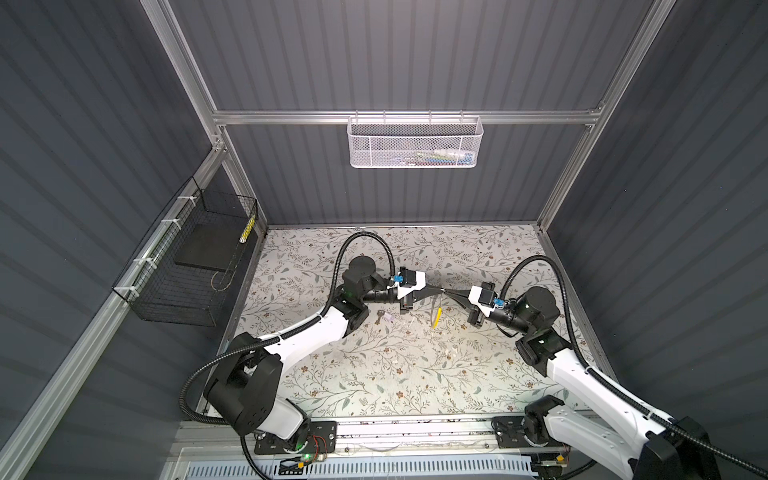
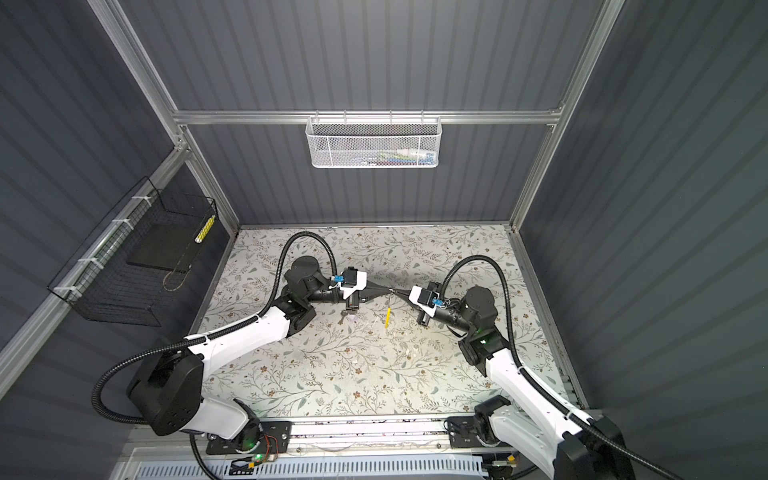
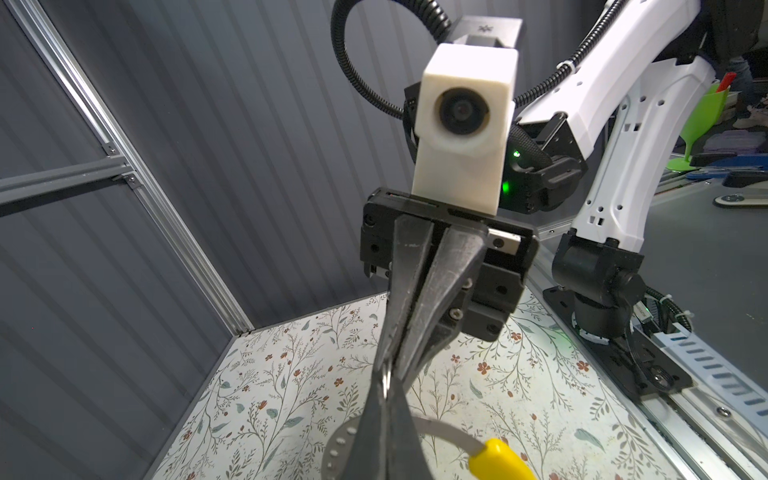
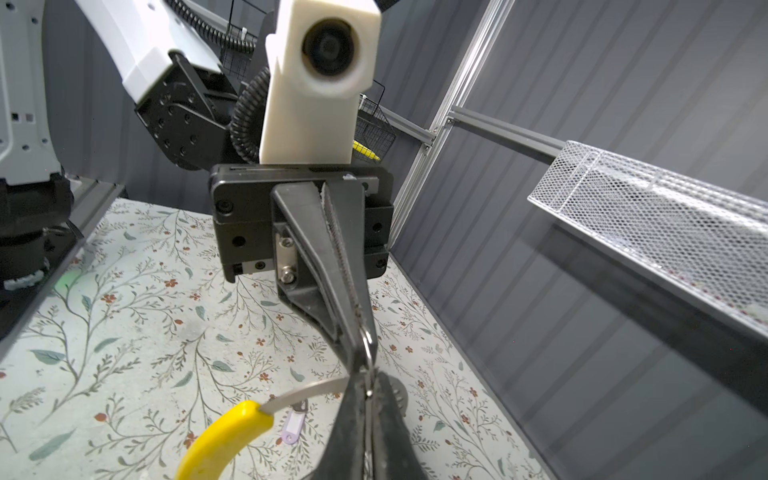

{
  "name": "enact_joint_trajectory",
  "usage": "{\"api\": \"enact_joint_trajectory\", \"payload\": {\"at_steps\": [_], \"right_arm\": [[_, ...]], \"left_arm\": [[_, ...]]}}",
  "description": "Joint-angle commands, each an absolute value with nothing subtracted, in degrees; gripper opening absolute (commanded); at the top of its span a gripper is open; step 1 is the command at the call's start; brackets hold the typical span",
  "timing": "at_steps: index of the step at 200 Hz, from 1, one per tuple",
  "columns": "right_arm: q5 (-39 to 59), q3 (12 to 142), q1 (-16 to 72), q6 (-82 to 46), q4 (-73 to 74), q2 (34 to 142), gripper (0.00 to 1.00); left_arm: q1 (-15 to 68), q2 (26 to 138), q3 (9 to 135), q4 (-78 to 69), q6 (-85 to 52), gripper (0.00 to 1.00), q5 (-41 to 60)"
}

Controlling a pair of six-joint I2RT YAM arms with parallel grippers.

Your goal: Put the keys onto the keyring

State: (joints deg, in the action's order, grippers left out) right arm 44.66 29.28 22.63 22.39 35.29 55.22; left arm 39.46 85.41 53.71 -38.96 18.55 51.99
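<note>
The left gripper (image 1: 439, 290) and right gripper (image 1: 449, 293) meet above the middle of the flowery table (image 1: 415, 374). Both jaws are clenched on the big thin grey metal keyring (image 4: 307, 392) with its yellow plastic tag (image 1: 436, 318). The small dull metal key (image 1: 380, 318) with a lilac tag lies on the table, to their left.

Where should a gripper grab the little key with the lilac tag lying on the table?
Probably by the lilac tag, from straight above, jaws across its narrow width: it looks bulkier than the key, which lies flat on the table.

L hand (image 1: 441, 291), R hand (image 1: 448, 293) tip-to-tip over mid table (image 1: 415, 374), keyring (image 4: 307, 392) betw; key (image 1: 379, 318) on table to left.
</note>
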Motion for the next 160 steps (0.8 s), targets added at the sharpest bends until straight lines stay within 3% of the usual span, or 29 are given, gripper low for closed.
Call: {"api": "enact_joint_trajectory", "payload": {"at_steps": [1, 9, 25, 34, 93, 160], "right_arm": [[45.67, 30.92, 22.93, 23.28, 35.29, 55.63, 0.01], [45.53, 30.73, 22.94, 23.96, 34.99, 55.55, 0.0], [43.11, 29.95, 22.98, 26.19, 34.75, 54.75, 0.0], [41.39, 29.36, 23.26, 28.49, 33.98, 54.05, 0.0], [28.6, 27.66, 26.9, 44.82, 27.79, 50.45, 0.0], [26.62, 27.93, 28.45, 48.64, 26.29, 51.37, 0.0]], "left_arm": [[39.99, 85.17, 54.49, -38.15, 19.48, 0.0, 52.85], [39.98, 85.0, 54.38, -37.87, 19.93, 0.0, 52.31], [39.99, 83.99, 54.36, -34.88, 23.49, 0.28, 50.08], [39.99, 82.76, 54.54, -31.47, 26.86, 0.33, 48.02], [41.4, 78.23, 57.63, -13.05, 43.97, 0.34, 36.98], [43.86, 79.84, 61.14, -5.56, 50.52, 0.31, 32.83]]}}
